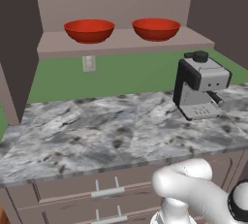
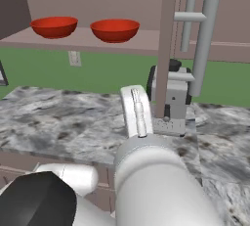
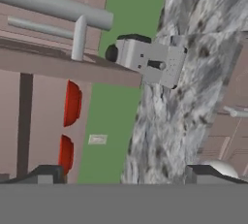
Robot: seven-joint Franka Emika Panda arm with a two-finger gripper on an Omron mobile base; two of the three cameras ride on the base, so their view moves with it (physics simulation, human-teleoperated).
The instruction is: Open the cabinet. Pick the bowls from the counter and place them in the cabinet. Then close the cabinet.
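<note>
The cabinet [image 1: 121, 44] stands open, its two doors swung out to either side. Two red bowls [image 1: 89, 30] [image 1: 156, 28] sit side by side on its bottom board, apart from each other. In the right base view the right door [image 2: 168, 44] shows edge-on, with its long grey handle [image 2: 202, 49] in front of the coffee machine. The hand view is rolled sideways: both bowls [image 3: 72, 103] [image 3: 66, 153] show at the left past the door edge. My gripper [image 3: 126, 177] is open, its tips wide apart with nothing between them, away from the bowls. The marbled counter [image 1: 97, 131] lies below the cabinet.
A grey coffee machine [image 1: 201, 85] stands at the right of the counter, just behind the open right door. A wall outlet [image 1: 89, 63] sits on the green wall under the cabinet. Brown drawer fronts [image 1: 106, 189] with short silver handles run below the counter edge.
</note>
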